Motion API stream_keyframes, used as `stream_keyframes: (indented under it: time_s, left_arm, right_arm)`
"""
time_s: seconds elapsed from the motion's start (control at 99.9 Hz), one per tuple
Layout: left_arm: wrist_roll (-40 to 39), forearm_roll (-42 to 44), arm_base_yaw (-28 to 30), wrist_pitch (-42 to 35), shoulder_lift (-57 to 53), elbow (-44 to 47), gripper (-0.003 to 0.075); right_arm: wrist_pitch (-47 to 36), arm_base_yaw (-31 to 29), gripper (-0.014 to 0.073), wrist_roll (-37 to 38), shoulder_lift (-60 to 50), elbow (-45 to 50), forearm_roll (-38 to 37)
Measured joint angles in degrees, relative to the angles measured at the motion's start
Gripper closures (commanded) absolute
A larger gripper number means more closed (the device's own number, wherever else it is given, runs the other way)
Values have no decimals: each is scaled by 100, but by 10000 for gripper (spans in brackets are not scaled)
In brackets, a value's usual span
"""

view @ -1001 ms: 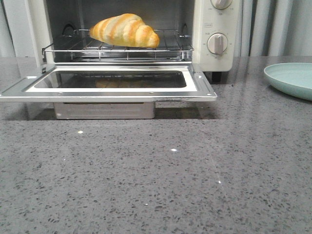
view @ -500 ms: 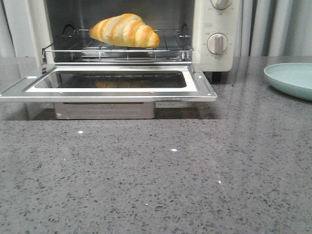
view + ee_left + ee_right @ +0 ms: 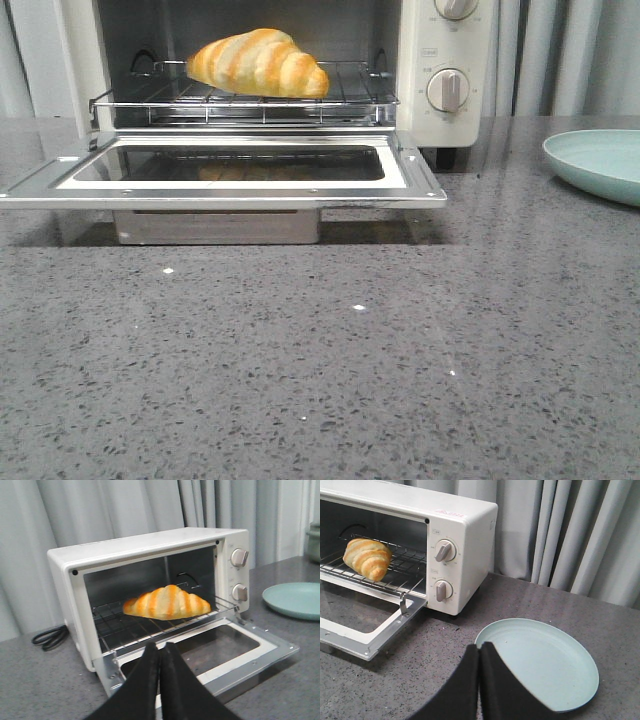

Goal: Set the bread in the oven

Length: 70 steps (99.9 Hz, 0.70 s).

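The bread [image 3: 258, 62], a golden-orange striped croissant roll, lies on the wire rack [image 3: 240, 100] inside the cream-white oven [image 3: 440, 70], whose glass door [image 3: 225, 172] hangs open and flat. In the left wrist view the bread [image 3: 167, 602] sits on the rack beyond my left gripper [image 3: 159, 647], which is shut and empty, in front of the open door. My right gripper [image 3: 479, 649] is shut and empty beside the plate, with the bread [image 3: 367, 557] far off in the oven [image 3: 455, 545]. Neither gripper appears in the front view.
A pale green plate [image 3: 598, 163] sits on the grey speckled counter at the right, also seen as the plate [image 3: 540, 662] near my right gripper. A black power cord [image 3: 50, 637] lies beside the oven. Grey curtains hang behind.
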Motion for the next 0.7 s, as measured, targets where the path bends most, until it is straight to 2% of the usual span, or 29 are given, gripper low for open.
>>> stream_keyframes:
  time_s: [0.09,0.21,0.32,0.44,0.7]
  left_arm:
    - [-538,702,114,-432,-169,393,742]
    - [-1972,1994,478,-1334,-390,1355,742]
    - [-2813,2399,816,-1554,-668,2003,742]
    - [-3090,2521,999,-1218,-1104,2037,742]
    - [-3750,3007,1202,768,-1630,2037,741]
  right_arm:
    - [7,0,641,0,0,0,0]
    - [7,0,641,0,0,0,0]
    - [7,0,641,0,0,0,0]
    - [7,0,641,0,0,0,0]
    - [7,0,641,3,0,0,0]
